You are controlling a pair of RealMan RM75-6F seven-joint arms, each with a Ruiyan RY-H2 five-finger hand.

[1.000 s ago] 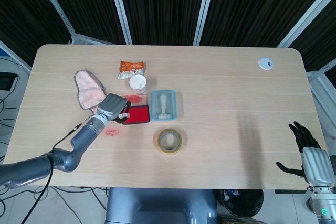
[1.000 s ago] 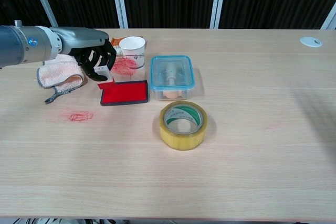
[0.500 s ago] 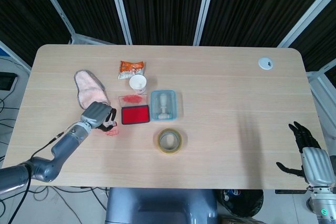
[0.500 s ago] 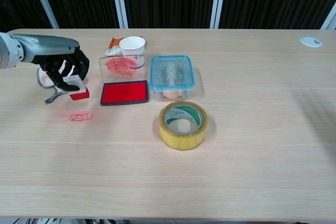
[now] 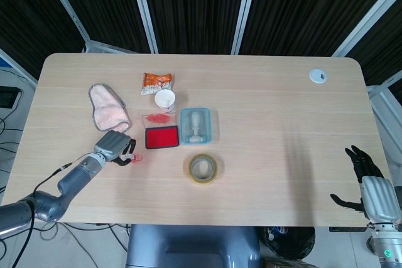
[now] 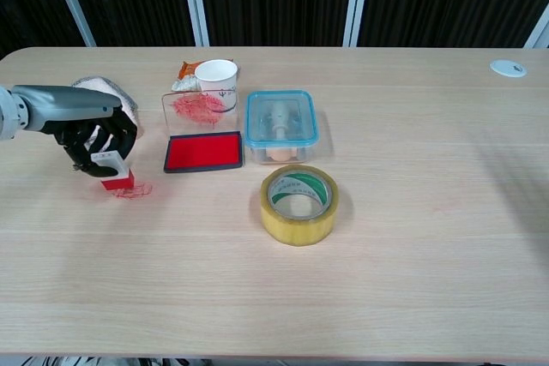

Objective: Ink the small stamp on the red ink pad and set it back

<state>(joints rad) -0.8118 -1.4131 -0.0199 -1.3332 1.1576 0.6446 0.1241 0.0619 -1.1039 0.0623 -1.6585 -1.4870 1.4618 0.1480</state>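
My left hand point(image 5: 113, 147) point(image 6: 93, 137) grips the small stamp point(image 6: 114, 171), a white block with a red base, left of the red ink pad point(image 5: 162, 137) point(image 6: 203, 153). The stamp's base sits at the table, on or just over a red ink mark point(image 6: 135, 189). The pad's clear lid point(image 6: 197, 109) stands open behind it, smeared with red. My right hand point(image 5: 367, 179) hangs over the table's right front corner, fingers spread, holding nothing; the chest view does not show it.
A pink cloth point(image 5: 108, 107) lies behind my left hand. A paper cup point(image 6: 216, 79) and an orange packet point(image 5: 157, 82) stand behind the pad. A blue-rimmed clear box point(image 6: 281, 124) sits right of the pad, a tape roll point(image 6: 298, 204) in front of it.
My left hand carried the stamp from the pad's left edge out to the left and toward the table's front, and lowered it onto the red mark.
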